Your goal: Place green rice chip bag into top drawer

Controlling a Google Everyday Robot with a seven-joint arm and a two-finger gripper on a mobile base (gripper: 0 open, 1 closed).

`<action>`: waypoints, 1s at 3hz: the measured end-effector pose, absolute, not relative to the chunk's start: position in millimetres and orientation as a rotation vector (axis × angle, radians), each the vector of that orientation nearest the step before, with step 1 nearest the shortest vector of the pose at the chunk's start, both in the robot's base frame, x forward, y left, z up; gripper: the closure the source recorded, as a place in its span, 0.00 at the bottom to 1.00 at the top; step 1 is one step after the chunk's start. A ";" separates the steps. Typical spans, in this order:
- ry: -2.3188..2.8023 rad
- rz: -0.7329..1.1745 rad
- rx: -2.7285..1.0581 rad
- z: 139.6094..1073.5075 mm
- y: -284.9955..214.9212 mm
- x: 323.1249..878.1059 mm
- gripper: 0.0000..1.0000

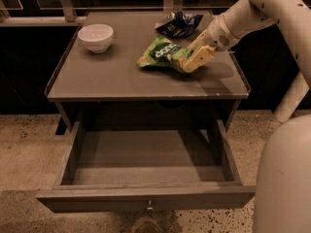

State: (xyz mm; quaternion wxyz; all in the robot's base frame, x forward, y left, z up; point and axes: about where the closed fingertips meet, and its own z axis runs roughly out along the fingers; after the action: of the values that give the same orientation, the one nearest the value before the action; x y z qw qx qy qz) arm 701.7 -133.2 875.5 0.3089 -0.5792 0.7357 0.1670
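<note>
The green rice chip bag (pixel 164 55) lies on the tabletop, right of centre, logo facing up. My gripper (pixel 196 57) comes in from the right and is closing on the bag's right end, low over the tabletop. The top drawer (pixel 146 199) is pulled fully open below the tabletop. Its inside is bare, and its small round knob (pixel 149 208) is at the front.
A white bowl (pixel 95 37) stands at the back left of the table (pixel 97 84). A dark blue-black snack bag (pixel 179 24) lies at the back, just behind the green bag. The robot's white body (pixel 284 178) fills the lower right.
</note>
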 end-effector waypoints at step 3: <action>1.944 0.441 -1.531 875.4 -133.2 701.8 1.00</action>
State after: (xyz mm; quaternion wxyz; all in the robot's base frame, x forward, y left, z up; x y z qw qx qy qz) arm 701.8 -133.2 875.4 0.3089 -0.5792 0.7357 0.1670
